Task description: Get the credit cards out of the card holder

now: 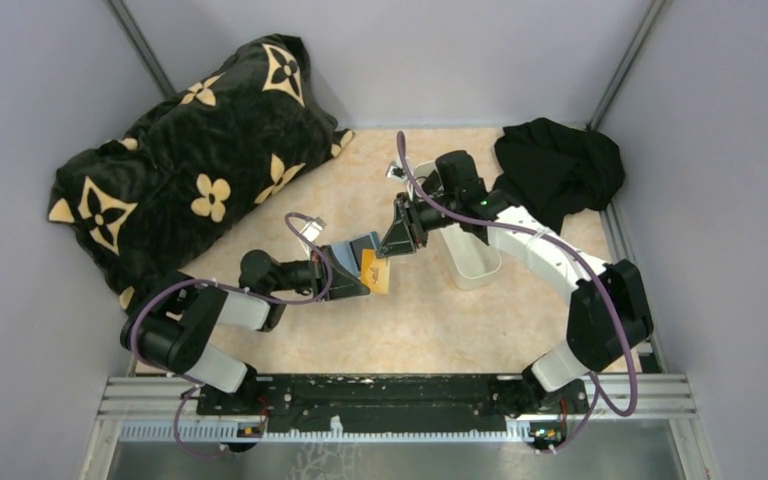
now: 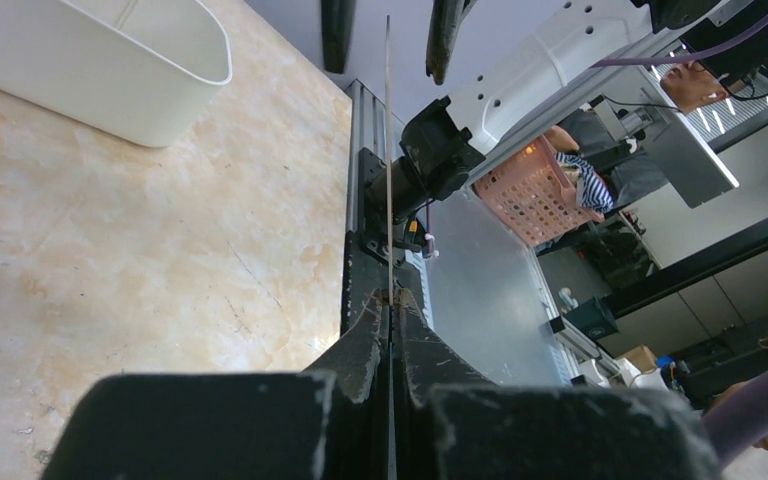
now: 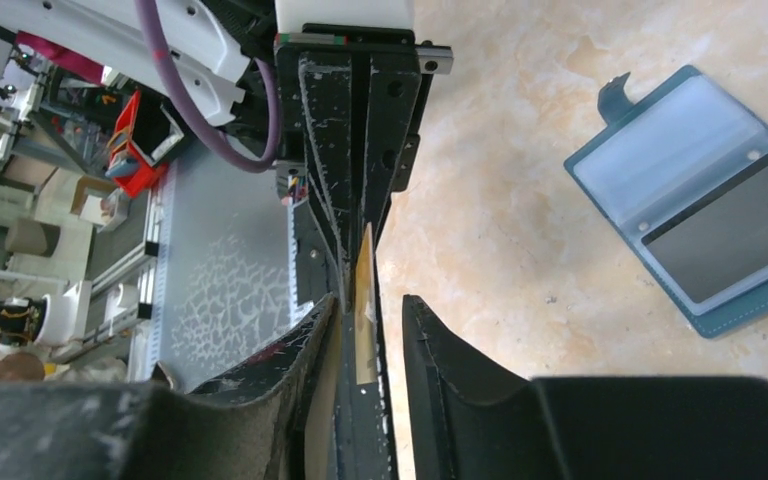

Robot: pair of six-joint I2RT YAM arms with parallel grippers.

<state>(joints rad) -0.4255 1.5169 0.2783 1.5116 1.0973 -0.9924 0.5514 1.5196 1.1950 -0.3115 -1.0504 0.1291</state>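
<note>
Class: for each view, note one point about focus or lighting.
Top external: evenly lit, the black cloth shows little detail. Left wrist: the left fingers blur near the lens, the credit card crisp. Right wrist: the right fingers are soft, the card holder sharp.

Two cards (image 3: 735, 235), one holder (image 3: 660, 150), one tray (image 2: 110, 95), one cushion (image 1: 190, 170), one cloth (image 1: 558, 165).
</note>
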